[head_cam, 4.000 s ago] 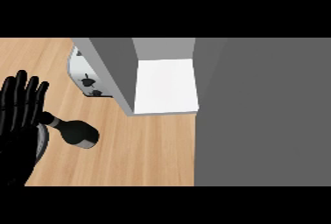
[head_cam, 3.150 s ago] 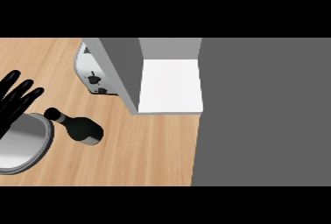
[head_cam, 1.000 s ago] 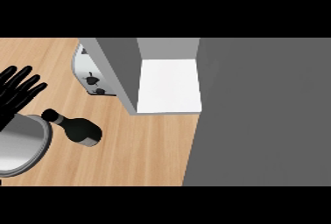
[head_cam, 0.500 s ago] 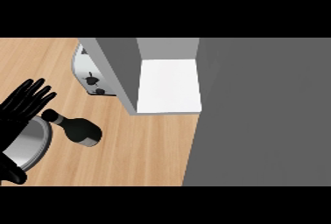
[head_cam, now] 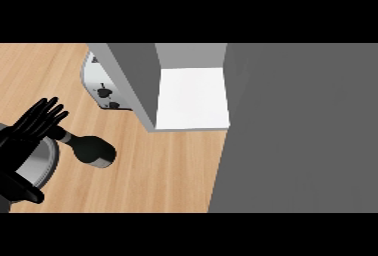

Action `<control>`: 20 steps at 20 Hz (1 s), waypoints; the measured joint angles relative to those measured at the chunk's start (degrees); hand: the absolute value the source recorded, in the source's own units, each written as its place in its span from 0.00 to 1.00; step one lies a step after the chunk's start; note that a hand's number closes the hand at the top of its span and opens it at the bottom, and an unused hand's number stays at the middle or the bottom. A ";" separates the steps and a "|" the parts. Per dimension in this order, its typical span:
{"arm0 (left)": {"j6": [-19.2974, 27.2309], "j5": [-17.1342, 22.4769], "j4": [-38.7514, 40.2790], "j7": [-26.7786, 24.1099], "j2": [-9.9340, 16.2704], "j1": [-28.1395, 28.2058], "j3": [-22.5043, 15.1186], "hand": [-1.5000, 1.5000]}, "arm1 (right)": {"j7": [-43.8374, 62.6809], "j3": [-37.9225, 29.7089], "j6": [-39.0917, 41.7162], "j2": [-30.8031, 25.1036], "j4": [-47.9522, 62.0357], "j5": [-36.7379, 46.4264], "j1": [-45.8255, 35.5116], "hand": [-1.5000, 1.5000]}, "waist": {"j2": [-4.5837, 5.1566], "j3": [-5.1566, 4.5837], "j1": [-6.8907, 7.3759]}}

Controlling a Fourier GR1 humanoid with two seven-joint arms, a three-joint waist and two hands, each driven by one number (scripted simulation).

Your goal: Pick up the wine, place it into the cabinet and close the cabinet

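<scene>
The wine bottle (head_cam: pixel 90 148) stood upright on the wooden worktop (head_cam: pixel 162 170), toward the left of the head view, its dark body pointing down and to the right and its narrow neck running up and left until it vanished behind black fingertips. A pale label patch showed low on its body. The left robot hand (head_cam: pixel 33 127) came in from the lower left edge with its fingers straight and fanned, their tips over or against the bottle's neck; whether they actually touched it could not be told, and nothing was curled round the bottle. That robot hand and its dark forearm covered much of a round metal pan (head_cam: pixel 38 165), of which a curved silver rim and part of the grey inside showed just left of the bottle. Up and to the right, well apart from the bottle, stood the cabinet (head_cam: pixel 190 97), its white inner floor exposed and a grey wall panel along its left side. Behind that panel a silver appliance with two small dark knobs (head_cam: pixel 100 90) was partly hidden. A broad grey surface (head_cam: pixel 303 130) filled the right of the view; what it was could not be told. The right robot hand did not show.
</scene>
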 measured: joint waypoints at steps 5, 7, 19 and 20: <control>0.51 -6.10 7.56 -5.80 -0.29 -1.99 -0.79 0.00 | -0.64 0.42 -1.03 -1.40 0.09 0.13 -0.19 0.00 | 0.08 0.08 -0.32; 1.44 -8.67 10.68 -8.39 -0.37 -2.69 -1.29 0.00 | -0.13 0.42 -1.52 -1.93 0.04 0.17 -0.43 0.00 | 0.10 0.06 -0.38; 7.63 -17.47 26.09 -19.60 0.35 -7.36 -4.45 0.00 | -1.78 2.00 -3.78 -4.60 0.01 0.33 -0.24 0.00 | 0.11 0.07 -0.57; 8.19 -18.04 27.91 -20.45 0.16 -7.94 -4.82 0.00 | -1.84 1.51 -3.78 -4.89 0.07 0.24 -0.49 0.00 | 0.21 0.01 -0.69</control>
